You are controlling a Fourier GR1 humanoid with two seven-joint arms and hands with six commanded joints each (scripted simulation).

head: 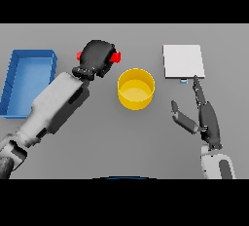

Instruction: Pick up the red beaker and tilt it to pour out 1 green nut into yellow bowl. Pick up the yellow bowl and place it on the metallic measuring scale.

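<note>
**Left hand over the red beaker, yellow bowl at the centre**

Taking the yellow bowl (pixel 136 89) as the landmark, the blue tray (pixel 14 74) lies far to its left, near the table's (pixel 112 137) left edge. Only the tray's blue floor and walls can be seen; nothing shows inside it.

Between tray and bowl, the left arm reaches up from the lower left, and the left hand (pixel 97 57) sits just left of the bowl and a little farther back. The hand covers the red beaker (pixel 115 57) almost wholly: red shows only as a small patch at the hand's left side and a larger patch at its right side, the one toward the bowl. The dark fingers are curled over the beaker, closed round it. Beaker and bowl are near each other but apart. Whether the beaker stands upright or tilts cannot be told, as the hand hides its body and its contents.

The bowl stands upright on the table; its inside shows only yellow, and no nut can be made out in it.

Right of the bowl and farther back lies the metallic measuring scale (pixel 183 61), a pale square plate with nothing on it. The right hand (pixel 204 115) rests right of the bowl and nearer the robot, fingers straight and spread, thumb held apart toward the bowl, one fingertip reaching the scale's near edge.
</note>
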